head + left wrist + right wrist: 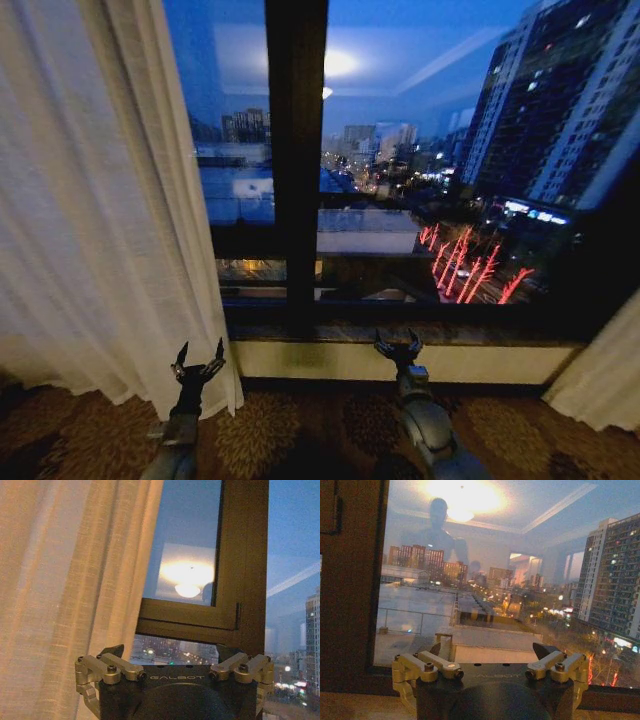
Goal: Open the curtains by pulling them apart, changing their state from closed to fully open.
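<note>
Beside the curtains (65, 595), left gripper (170, 656) reads "GALBOT".

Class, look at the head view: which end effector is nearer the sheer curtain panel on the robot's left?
Left. The left end effector sits right at the left curtain panel's inner edge, fingers open. The right end effector sits further off, before the windowsill.
</note>
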Tool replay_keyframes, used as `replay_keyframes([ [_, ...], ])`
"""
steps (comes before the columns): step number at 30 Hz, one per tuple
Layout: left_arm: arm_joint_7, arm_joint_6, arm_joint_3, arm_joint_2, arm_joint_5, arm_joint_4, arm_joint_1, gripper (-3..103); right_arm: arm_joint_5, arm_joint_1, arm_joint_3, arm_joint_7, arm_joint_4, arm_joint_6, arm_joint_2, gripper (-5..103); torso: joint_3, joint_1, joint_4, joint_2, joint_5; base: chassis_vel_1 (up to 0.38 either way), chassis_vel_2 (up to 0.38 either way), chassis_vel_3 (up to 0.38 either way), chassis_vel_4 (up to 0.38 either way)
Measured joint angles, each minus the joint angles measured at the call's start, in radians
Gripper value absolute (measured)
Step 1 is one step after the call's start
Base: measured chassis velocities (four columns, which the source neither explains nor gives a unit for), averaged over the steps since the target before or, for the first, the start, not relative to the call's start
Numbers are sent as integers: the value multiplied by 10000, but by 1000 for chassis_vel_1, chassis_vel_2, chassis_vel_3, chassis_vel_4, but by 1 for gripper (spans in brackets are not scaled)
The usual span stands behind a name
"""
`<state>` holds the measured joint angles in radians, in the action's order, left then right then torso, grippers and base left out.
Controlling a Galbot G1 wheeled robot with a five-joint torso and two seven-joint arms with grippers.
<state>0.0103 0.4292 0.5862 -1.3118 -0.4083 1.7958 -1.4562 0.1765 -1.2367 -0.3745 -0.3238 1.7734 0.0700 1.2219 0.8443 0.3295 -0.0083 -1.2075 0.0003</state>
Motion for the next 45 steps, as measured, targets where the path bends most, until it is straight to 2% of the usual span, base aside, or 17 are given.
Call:
replay_keyframes([
  [7, 1, 0, 3, 2, 0, -1, 0, 100, 0, 0, 2, 0, 0, 0, 3, 100, 0, 0, 3, 0, -10, -10, -4, 9, 6],
  [19, 1, 0, 7, 2, 0, 0, 0, 100, 0, 0, 4, 0, -2, 0, 4, 100, 0, 0, 1, 0, 1, 92, 86, -91, -98],
  [23, 0, 0, 16, 5, 0, -1, 1, 100, 0, 0, 8, 2, -1, 0, 7, 100, -1, 0, 7, -1, -12, 137, 133, -135, -109],
  [32, 0, 0, 10, 2, 0, 0, 0, 100, 0, 0, 6, 1, -2, 0, 4, 100, 0, -1, 1, 0, 2, 32, 21, -34, -16],
  [45, 0, -1, 8, 2, 0, -1, 0, 100, 0, 0, 5, 1, -1, 0, 4, 100, 0, -1, 3, 2, -4, 14, 17, -11, -12],
])
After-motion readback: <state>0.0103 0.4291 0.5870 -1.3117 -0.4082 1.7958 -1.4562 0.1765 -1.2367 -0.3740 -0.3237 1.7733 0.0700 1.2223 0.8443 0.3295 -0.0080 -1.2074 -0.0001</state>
